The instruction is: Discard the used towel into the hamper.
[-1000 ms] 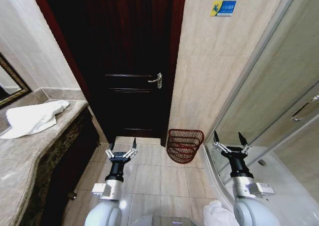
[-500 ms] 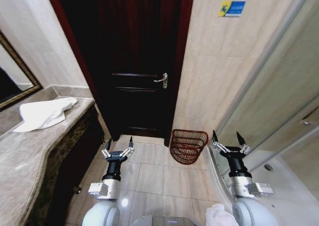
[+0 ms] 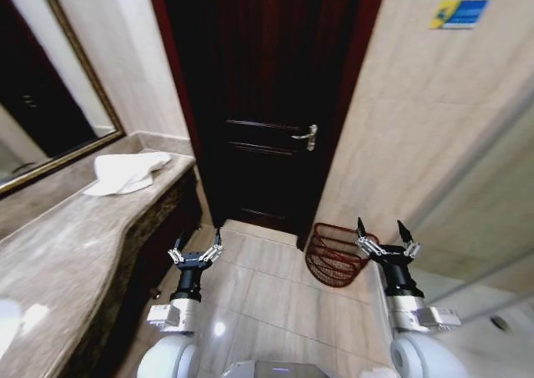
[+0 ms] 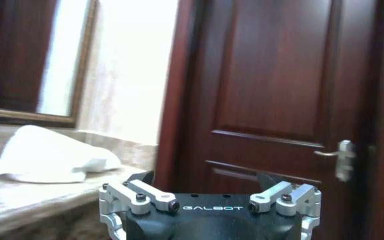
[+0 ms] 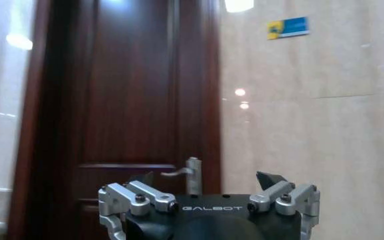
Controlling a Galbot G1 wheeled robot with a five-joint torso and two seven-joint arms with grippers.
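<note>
A crumpled white towel [image 3: 125, 173] lies on the marble counter [image 3: 75, 244] at the left, near its far end by the mirror; it also lies on the counter as the towel [image 4: 48, 160] in the left wrist view. The dark red wire hamper [image 3: 334, 253] stands on the tiled floor against the wall, right of the door. My left gripper [image 3: 195, 250] is held open and empty over the floor beside the counter's front. The right gripper [image 3: 385, 234] is open and empty too, raised just right of the hamper.
A closed dark wooden door [image 3: 275, 103] with a metal handle [image 3: 307, 136] faces me. A framed mirror [image 3: 50, 103] hangs above the counter. Tiled wall with a blue sign [image 3: 457, 13] and a glass shower panel [image 3: 492, 253] are on the right. Open floor tiles [image 3: 259, 286] lie ahead.
The whole view has swung to the left: counter, towel and mirror show more, while door and hamper sit farther right. Both arms hold the same pose.
</note>
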